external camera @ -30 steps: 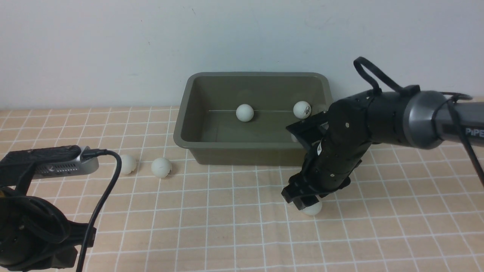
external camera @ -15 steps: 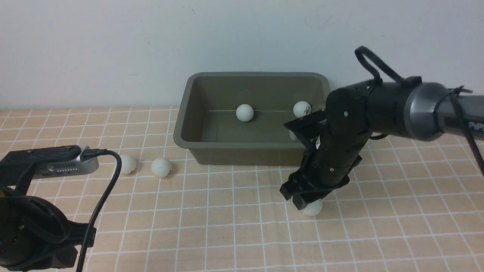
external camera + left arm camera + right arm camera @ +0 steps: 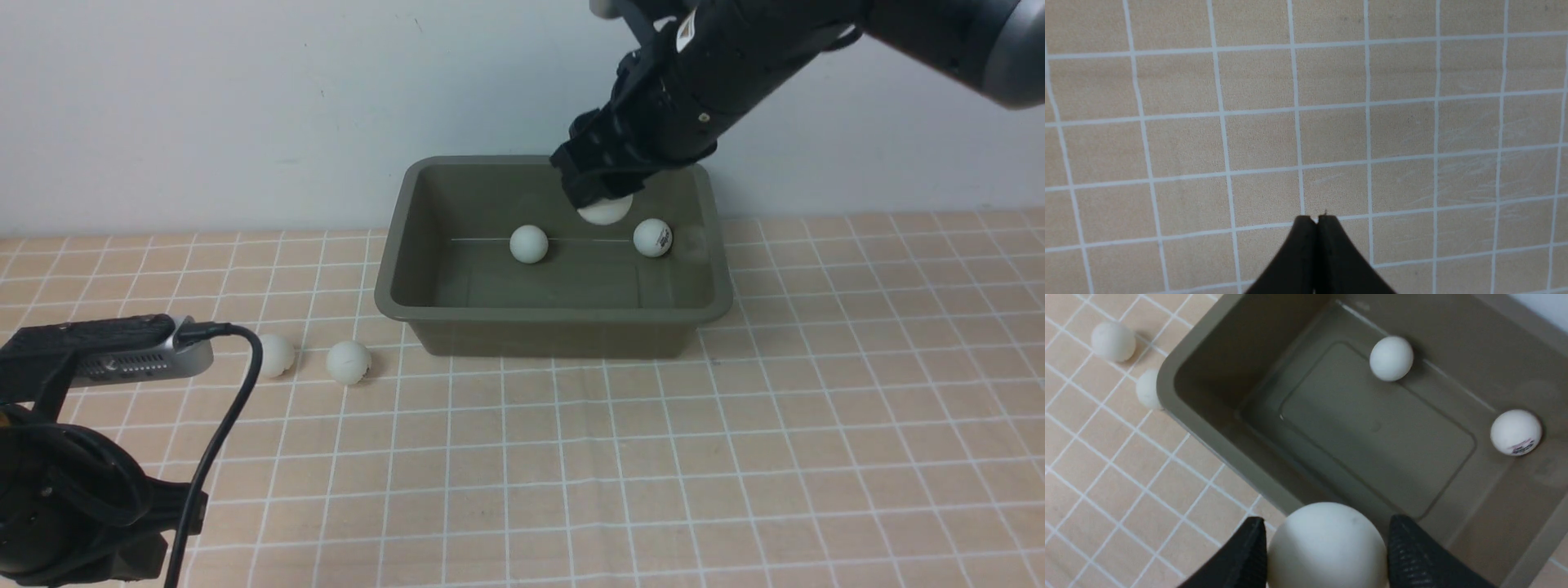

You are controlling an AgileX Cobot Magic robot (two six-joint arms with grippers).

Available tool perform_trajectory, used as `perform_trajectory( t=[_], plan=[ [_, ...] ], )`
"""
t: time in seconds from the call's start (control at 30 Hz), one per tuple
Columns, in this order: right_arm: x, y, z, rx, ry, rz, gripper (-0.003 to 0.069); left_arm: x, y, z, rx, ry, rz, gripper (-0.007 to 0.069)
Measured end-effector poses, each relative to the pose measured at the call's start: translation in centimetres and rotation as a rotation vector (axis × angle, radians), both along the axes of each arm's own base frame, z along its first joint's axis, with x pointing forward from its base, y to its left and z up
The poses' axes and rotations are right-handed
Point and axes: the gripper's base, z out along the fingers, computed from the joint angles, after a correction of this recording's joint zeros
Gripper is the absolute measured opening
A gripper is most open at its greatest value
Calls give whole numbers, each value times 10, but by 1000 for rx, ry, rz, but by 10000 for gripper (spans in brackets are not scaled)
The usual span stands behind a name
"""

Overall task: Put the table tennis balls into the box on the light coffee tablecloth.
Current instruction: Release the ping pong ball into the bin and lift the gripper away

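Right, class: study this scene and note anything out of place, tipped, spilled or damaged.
Nothing stands out. The box sits upright on the tablecloth, two balls inside it. Two more balls lie on the cloth to its left, not yet collected. The right gripper holds a fifth ball over the box.

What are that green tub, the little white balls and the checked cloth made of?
The box looks like moulded plastic: smooth, with a faint sheen, rounded corners and a flared rim. The table tennis balls seem to be matte white plastic; one bears a printed mark. The tablecloth looks like woven fabric, matte with a fine grain, though coated cloth is possible.
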Motion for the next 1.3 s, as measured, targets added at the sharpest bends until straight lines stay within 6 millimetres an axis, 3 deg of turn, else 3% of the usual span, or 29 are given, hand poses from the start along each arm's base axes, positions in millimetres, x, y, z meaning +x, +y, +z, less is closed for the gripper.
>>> perform_trajectory(
  t=[0.13, 0.37, 0.57, 0.7, 1.3],
  plan=[
    [14, 1, -14, -62, -46, -7, 348, 0, 0, 0, 0, 0, 0, -69],
    [49, 13, -74, -160, -85, 0, 348, 0, 0, 0, 0, 1, 0, -69],
    [59, 18, -112, -198, -28, 0, 348, 0, 0, 0, 0, 3, -1, -69],
    [61, 19, -120, -195, -11, -14, 348, 0, 0, 0, 0, 3, -1, -69],
    [61, 19, -121, -188, -1, -30, 367, 0, 0, 0, 0, 3, -1, -69]
  ],
)
